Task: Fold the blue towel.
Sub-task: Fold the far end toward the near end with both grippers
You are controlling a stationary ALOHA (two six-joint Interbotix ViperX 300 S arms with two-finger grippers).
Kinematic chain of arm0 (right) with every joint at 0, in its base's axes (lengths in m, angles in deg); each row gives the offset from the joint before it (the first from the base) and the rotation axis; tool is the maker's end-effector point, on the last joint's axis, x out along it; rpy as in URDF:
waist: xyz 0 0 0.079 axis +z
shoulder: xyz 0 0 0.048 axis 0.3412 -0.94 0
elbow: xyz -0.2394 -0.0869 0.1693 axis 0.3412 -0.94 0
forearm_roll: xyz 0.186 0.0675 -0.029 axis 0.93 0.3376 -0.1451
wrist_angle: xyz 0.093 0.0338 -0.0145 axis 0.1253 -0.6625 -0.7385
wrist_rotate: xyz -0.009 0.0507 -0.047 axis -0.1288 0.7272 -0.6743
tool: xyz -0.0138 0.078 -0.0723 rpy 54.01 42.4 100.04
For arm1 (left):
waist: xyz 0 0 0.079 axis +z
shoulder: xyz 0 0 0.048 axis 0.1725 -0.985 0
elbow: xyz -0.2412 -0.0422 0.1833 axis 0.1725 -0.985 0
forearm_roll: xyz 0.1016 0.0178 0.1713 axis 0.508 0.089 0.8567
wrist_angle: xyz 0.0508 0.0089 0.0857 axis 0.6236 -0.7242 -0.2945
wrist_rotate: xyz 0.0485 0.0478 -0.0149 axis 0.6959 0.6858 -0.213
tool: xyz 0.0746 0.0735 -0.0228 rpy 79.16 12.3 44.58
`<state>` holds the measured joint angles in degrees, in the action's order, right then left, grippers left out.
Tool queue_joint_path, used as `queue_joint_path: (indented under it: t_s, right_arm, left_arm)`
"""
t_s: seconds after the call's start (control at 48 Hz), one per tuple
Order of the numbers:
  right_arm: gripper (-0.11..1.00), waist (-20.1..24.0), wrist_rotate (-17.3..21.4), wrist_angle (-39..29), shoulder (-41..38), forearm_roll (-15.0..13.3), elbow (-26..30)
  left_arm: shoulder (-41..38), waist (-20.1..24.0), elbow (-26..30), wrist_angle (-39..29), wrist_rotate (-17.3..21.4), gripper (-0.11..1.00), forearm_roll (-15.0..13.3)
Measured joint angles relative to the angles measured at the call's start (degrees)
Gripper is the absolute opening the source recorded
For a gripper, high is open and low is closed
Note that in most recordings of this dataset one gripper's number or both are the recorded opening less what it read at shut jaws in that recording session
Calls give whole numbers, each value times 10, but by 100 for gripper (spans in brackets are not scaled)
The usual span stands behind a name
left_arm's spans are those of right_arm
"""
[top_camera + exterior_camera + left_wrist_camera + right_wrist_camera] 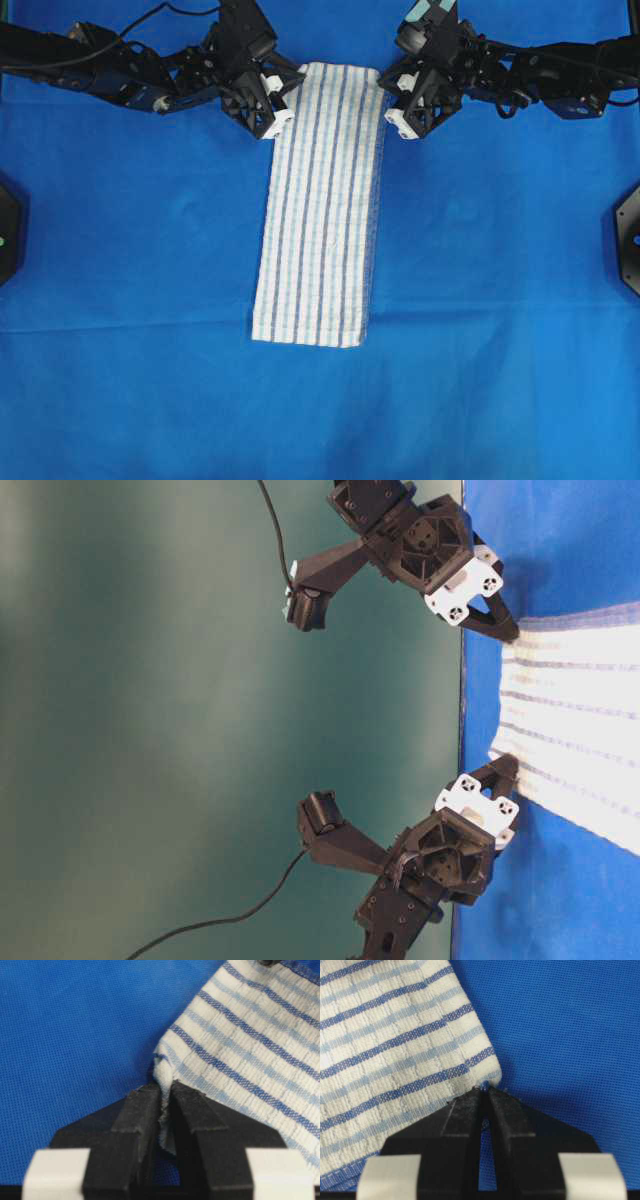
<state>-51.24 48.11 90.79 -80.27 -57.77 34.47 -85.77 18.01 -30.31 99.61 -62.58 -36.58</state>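
The blue towel (322, 205), white with dark-blue stripes, lies folded into a long narrow strip down the middle of the overhead view. My left gripper (288, 100) is at its far left corner. In the left wrist view the left gripper (165, 1091) is shut on that corner, with cloth bunched between the pads. My right gripper (387, 103) is at the far right corner. In the right wrist view the right gripper (484, 1089) is shut, with only the very tip of the towel's (395, 1045) hem pinched at its fingertips. The towel's far end also shows in the table-level view (580, 700).
A plain blue tablecloth (500, 300) covers the table. Black mounts sit at the left edge (8, 230) and the right edge (628, 235). Both arms reach in from the far corners, and the tablecloth's far edge (462, 710) lies right behind the grippers.
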Motion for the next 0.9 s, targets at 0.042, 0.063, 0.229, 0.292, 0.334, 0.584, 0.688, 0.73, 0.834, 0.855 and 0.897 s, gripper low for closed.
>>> queue_joint_path:
  t_s: [0.042, 0.063, 0.229, 0.292, 0.334, 0.584, 0.688, 0.73, 0.834, 0.855, 0.897]
  right_arm:
    - [5, -3, -3, 0, 0, 0, 4]
    - [5, -4, -3, 0, 0, 0, 5]
    - [5, -28, -5, 0, 0, -3, 25]
    - [5, -35, -5, 0, 0, -8, 33]
    - [5, -40, -6, 0, 0, -12, 39]
    - [5, -46, -5, -7, 0, -21, 54]
    - [5, -39, -4, -14, 6, -21, 51]
    - [5, -31, -4, -19, 15, -21, 47]
    - [5, -7, -1, -29, 39, -21, 33]
    - [5, -2, 1, -31, 44, -21, 30]
    - [5, 8, 1, -33, 54, -21, 24]
  left_arm:
    - [3, 3, 0, -1, 3, 5, 1]
    - [4, 4, 0, -1, 4, 5, 1]
    - [16, 33, 1, -1, 13, 5, 1]
    - [22, 40, 1, -1, 13, 5, 1]
    - [25, 45, 2, -1, 13, 5, 1]
    - [43, 49, -1, -1, 14, 5, 1]
    - [62, 40, -16, -1, 14, 5, 1]
    - [71, 33, -24, -1, 14, 5, 1]
    - [95, 11, -47, -1, 13, 5, 1]
    - [98, 5, -52, -1, 13, 5, 1]
    - [105, -5, -62, -1, 12, 5, 1]
